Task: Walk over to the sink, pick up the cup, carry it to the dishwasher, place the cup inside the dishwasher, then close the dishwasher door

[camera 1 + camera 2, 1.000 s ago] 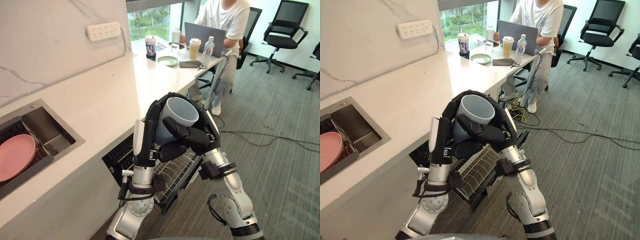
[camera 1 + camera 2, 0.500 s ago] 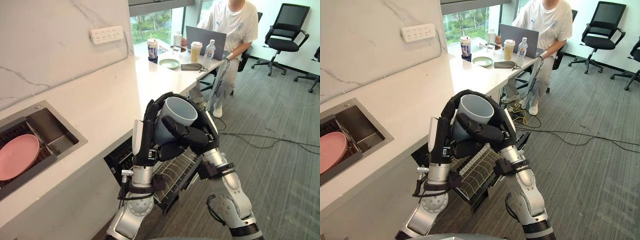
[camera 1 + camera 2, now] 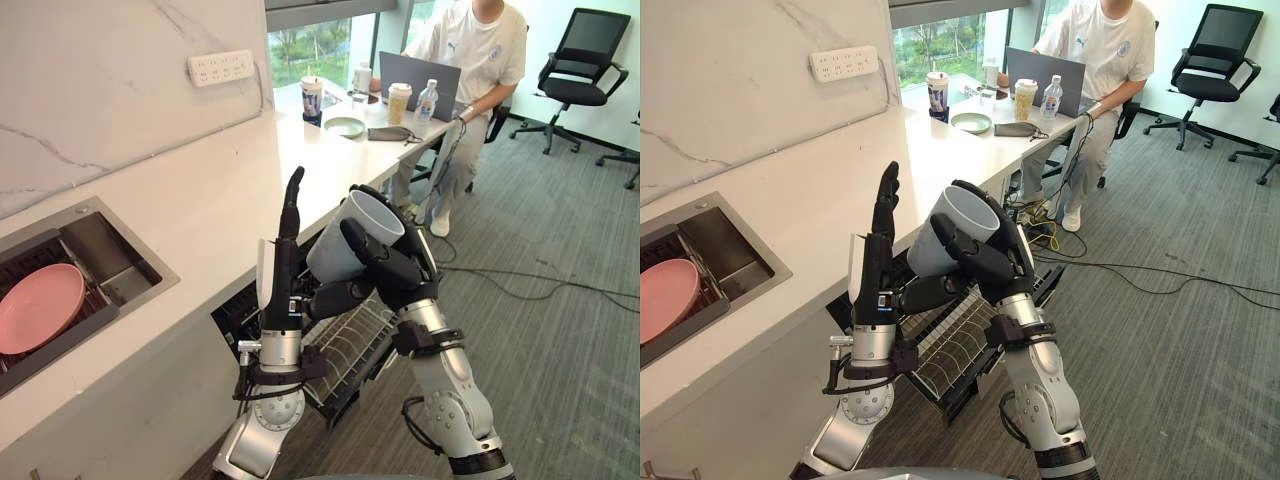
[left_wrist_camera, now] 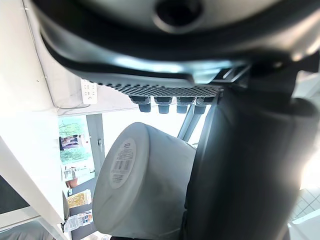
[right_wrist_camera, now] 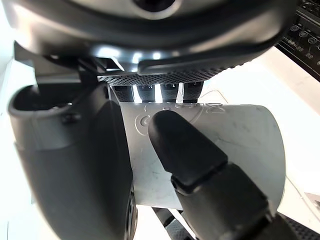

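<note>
My right hand [image 3: 390, 270] gripped the cup [image 3: 335, 255], thumb across its wall in my right wrist view; my left wrist view showed its labelled base. My left hand [image 3: 282, 280] stood straight-fingered beside it, dishwasher rack [image 3: 345, 350] below. Beyond lay white table [image 3: 210, 200] and carpeted floor [image 3: 560, 340].

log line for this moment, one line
right hand: shut on cup | left hand: open beside cup | dishwasher rack: pulled out below

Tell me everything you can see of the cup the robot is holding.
The cup is pale grey, smooth like ceramic or plastic, with a faint line design on its wall and a label on its base. It is tilted, mouth facing up and to the robot's right, gripped by the curled right hand above the dishwasher rack. The open left hand stands beside it.
</note>
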{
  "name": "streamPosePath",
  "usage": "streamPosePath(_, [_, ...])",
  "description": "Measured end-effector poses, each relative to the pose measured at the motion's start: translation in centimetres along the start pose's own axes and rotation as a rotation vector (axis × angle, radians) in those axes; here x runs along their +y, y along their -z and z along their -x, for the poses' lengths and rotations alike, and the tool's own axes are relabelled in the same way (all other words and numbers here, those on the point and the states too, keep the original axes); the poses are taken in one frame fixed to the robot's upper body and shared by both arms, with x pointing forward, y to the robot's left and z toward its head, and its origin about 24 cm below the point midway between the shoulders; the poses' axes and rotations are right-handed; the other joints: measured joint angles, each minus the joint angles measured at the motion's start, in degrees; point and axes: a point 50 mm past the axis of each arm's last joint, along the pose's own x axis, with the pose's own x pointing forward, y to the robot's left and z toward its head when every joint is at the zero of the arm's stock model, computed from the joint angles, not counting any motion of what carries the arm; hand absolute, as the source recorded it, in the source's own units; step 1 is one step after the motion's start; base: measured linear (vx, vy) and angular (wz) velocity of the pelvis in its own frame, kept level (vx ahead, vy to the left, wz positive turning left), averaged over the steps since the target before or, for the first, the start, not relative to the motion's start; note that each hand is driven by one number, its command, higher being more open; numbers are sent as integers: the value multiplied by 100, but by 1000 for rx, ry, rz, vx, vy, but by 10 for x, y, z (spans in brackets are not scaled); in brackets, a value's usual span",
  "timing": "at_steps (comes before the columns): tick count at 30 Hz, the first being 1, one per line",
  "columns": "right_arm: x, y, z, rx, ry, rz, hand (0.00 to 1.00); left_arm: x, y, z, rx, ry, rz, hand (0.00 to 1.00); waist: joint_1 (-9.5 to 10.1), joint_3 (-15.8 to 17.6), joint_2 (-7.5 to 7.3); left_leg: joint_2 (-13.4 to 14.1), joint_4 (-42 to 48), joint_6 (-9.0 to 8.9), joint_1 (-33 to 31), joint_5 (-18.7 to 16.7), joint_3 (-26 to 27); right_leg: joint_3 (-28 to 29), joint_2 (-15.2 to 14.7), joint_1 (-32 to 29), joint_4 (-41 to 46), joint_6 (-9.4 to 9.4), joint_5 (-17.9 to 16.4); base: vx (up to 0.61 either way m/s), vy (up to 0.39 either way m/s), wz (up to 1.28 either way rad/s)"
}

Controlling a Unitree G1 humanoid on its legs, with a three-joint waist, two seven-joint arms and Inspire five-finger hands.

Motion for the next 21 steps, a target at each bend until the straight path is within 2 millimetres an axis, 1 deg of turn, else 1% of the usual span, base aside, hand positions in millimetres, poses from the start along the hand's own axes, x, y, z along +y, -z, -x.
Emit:
streamPosePath(5, [-5, 3, 1, -3, 39, -73, 0, 2, 3, 3, 18, -1, -10, 100, 1, 1, -1, -6, -21, 1, 0, 8, -35, -38, 0, 21, -12, 11, -7, 1, -8, 3])
streamPosePath(8, [-15, 1, 2, -30, 106, -114, 0, 4, 5, 4, 34, -8, 8, 100, 3, 2, -2, -7, -22, 1, 0, 9, -81, -91, -1, 66, -21, 20, -13, -7, -18, 8])
streamPosePath(11, [-31, -9, 8, -79, 196, -115, 0, 16, 10, 5, 70, -45, 32, 100, 15, 2, -3, -9, -23, 1, -3, 9, -111, -128, -3, 89, -36, 27, -19, -23, -17, 6])
streamPosePath(14, [-54, -26, 19, -170, 314, -86, 0, 38, 18, 9, 108, -105, 6, 100, 19, 5, -5, -12, -24, -1, -26, 8, -148, -171, -5, 87, -52, 44, -33, -12, -18, 6])
streamPosePath(15, [-58, -30, 21, -188, 333, -85, 0, 41, 19, 11, 112, -104, 13, 100, 22, 5, -5, -14, -24, -1, -33, 8, -156, -180, -6, 85, -54, 47, -36, 3, -14, 8])
streamPosePath(17, [-66, -39, 25, -238, 375, -73, 0, 42, 19, 15, 113, -58, 48, 100, 30, 8, -8, -21, -24, -1, -70, 8, -181, -208, -11, 78, -65, 48, -36, 13, -8, 7])
streamPosePath(20, [-73, -47, 29, -268, 401, -49, 0, 35, 17, 22, 112, 92, 107, 100, 32, 9, -10, -28, -22, -1, -104, 9, -228, -258, -14, 77, -77, 50, -36, 12, -11, 7])
streamPosePath(21, [-73, -47, 29, -270, 402, -47, 0, 34, 17, 23, 114, 116, 115, 100, 30, 10, -10, -28, -22, -1, -110, 9, -235, -267, -14, 77, -80, 50, -36, 0, -12, 5])
